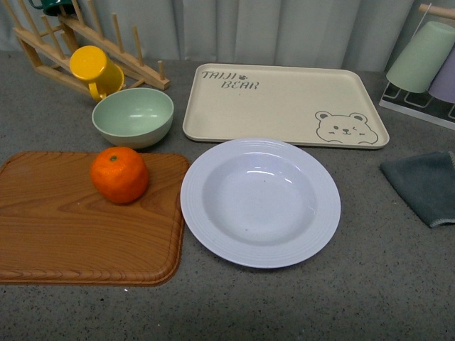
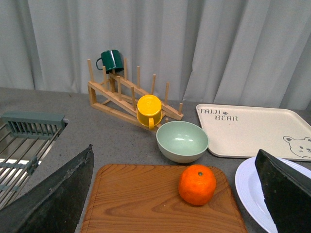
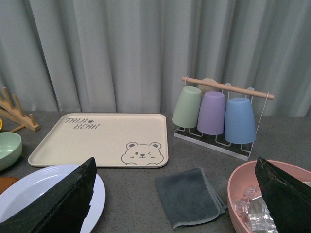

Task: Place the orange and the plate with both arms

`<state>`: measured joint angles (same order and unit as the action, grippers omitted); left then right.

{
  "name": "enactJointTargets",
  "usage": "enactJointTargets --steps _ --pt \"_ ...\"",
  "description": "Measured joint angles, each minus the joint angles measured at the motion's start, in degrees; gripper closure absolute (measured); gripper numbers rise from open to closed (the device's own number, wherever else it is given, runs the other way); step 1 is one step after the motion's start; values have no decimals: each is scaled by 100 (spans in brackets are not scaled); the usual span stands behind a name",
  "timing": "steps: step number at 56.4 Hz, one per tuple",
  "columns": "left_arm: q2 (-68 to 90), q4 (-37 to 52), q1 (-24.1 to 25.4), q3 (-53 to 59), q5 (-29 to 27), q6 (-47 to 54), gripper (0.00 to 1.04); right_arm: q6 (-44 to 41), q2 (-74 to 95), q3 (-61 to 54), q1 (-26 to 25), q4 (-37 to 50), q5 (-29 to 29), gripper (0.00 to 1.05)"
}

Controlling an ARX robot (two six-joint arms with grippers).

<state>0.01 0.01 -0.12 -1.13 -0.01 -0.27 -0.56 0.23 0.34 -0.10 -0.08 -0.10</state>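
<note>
Neither arm is showing in the front view, and the task is only just beginning: the orange is sitting on the wooden cutting board, and the plate is lying empty on the grey table just beside that board, in front of the cream bear tray. The left gripper is hanging with its fingers spread wide and holding nothing, pointing level ahead; the right gripper is likewise spread and empty, near the plate. Next, each arm is probably needing to descend, the left closing around the round fruit and the right pinching the plate's shallow rim. Both wrist views are cutting the plate off, and the fingertips' height above the table is hard to judge.
</note>
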Motion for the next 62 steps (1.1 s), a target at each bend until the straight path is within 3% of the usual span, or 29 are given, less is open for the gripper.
enactJointTargets --steps 62 --pt "0 0 0 0 0 0 6 0 0 0 0 0 0 9"
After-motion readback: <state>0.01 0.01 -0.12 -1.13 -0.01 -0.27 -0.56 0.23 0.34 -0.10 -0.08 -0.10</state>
